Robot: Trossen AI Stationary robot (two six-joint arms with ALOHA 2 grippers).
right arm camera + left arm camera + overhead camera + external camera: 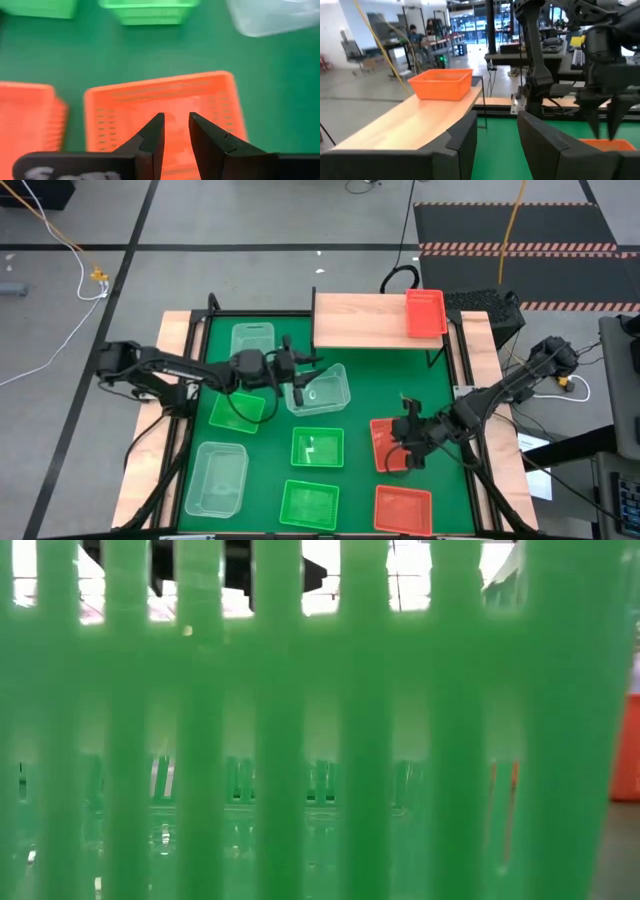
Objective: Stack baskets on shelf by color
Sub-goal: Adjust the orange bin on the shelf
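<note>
One on shelf: orange basket [426, 313], well beyond both pincers.
Left pincer [305, 374]: jaws parted, empty, above clear basket [325, 390].
Right pincer [176, 131]: jaws slightly apart, gripping nothing, just over another orange basket [162, 112].
Worktop [380, 395]: green baskets [317, 448] left of the right pincer.

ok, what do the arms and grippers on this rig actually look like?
Both arms are black, slim and jointed, with thin dark cables along them. The left gripper has two broad, flat, matte black fingers with angular stepped edges. The right gripper has the same black wedge-shaped fingers, with white handwritten marking on its body.
</note>
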